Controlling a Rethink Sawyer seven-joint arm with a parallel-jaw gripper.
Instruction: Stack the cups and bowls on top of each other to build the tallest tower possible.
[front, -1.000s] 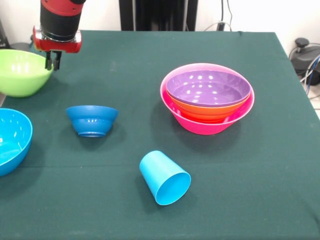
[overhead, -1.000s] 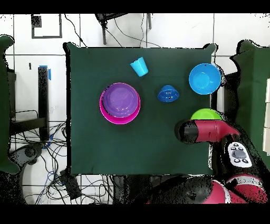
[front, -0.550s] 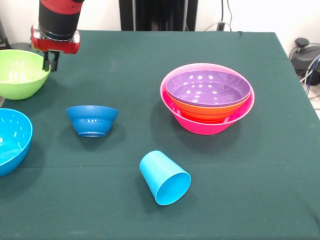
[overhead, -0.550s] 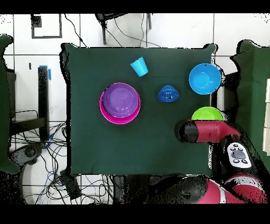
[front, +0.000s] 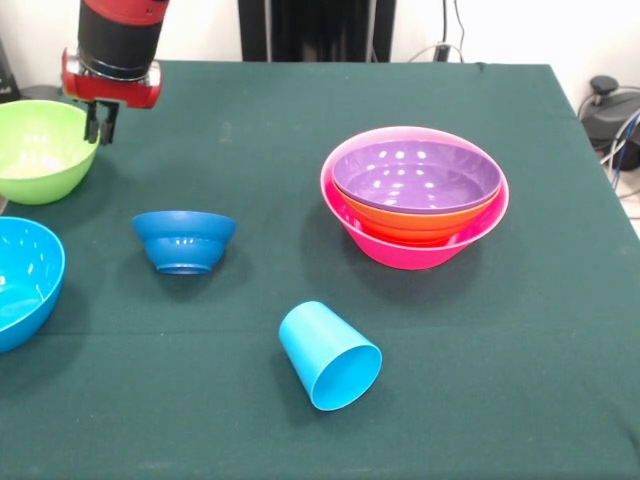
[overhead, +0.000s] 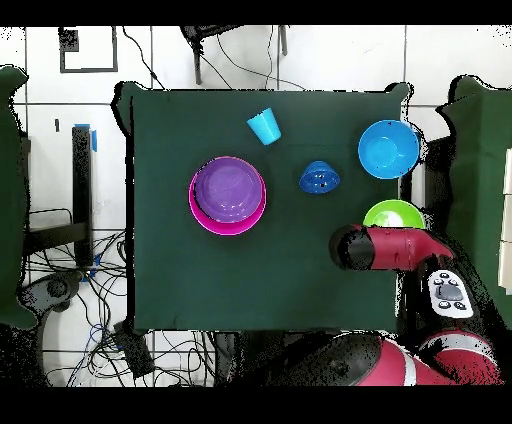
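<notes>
My gripper (front: 101, 125) is at the far left of the front view, its fingers closed over the near rim of the lime green bowl (front: 38, 150). From overhead the arm covers that rim and only the bowl's far part (overhead: 392, 213) shows. The tower stands right of centre: a pink bowl (front: 420, 250) holds an orange bowl (front: 405, 222), with a purple bowl (front: 415, 175) on top. A small dark blue bowl (front: 184, 240) and a sky blue bowl (front: 20, 280) sit at the left. A sky blue cup (front: 328, 355) lies on its side near the front.
The dark green tablecloth (front: 300, 120) covers the table. Both the lime green and the sky blue bowls sit at the table's left edge in the front view. Cables and a grey device (front: 610, 110) lie off the right side.
The lime green bowl has shifted a little with the gripper, towards the table's front left, and more of it shows from overhead. Nothing else has moved.
</notes>
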